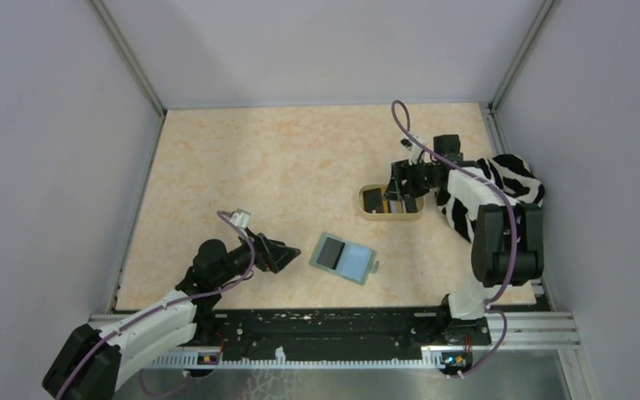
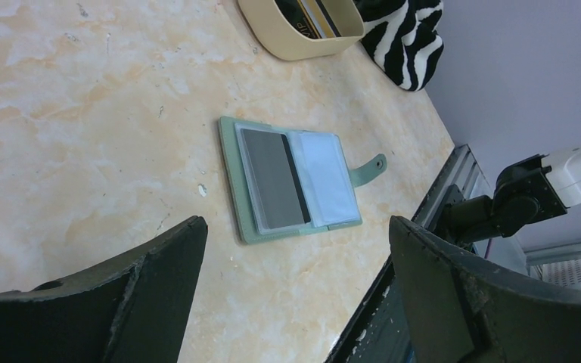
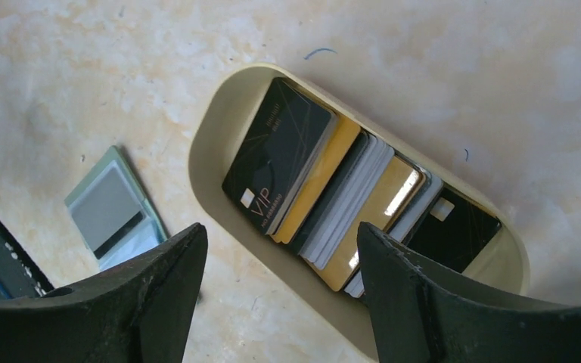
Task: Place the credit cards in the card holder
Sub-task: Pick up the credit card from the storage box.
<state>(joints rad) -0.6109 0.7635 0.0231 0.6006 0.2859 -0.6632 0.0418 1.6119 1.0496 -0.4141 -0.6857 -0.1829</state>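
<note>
The card holder lies open and flat near the table's front middle, pale green with clear sleeves. A dark card sits in its left sleeve. My left gripper hovers just left of the card holder, open and holding nothing; in the left wrist view the card holder lies beyond the left gripper. Several credit cards, a black VIP one and gold ones, lie stacked in a tan tray. My right gripper hangs open over that tray, fingers apart above the cards and nothing held.
The tan tray stands right of centre, the card holder to its front left. A zebra-striped cloth lies under the right arm beside the tray. A black and aluminium rail runs along the near edge. Grey walls enclose the table.
</note>
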